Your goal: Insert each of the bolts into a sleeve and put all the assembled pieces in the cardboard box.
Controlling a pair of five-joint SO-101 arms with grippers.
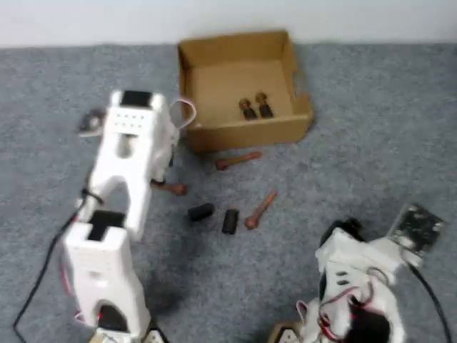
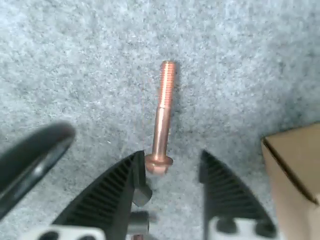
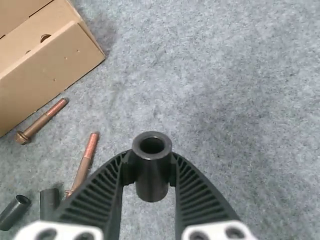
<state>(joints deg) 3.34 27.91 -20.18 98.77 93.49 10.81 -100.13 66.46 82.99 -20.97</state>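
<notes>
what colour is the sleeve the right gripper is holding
Black. The sleeve in the right gripper shows best in the right wrist view.

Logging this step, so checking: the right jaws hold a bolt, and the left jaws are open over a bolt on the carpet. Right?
Not quite. The right jaws are shut on a black sleeve, not a bolt; the right wrist view shows it. The left jaws are indeed open over a bolt on the carpet.

Robotics lab bench, grey carpeted tabletop [image 1: 400, 128], white wall [image 1: 228, 18] behind, white left arm [image 1: 128, 157] and right arm [image 1: 357, 279], loose wiring [image 1: 335, 309], bare circuit board [image 1: 418, 225].
</notes>
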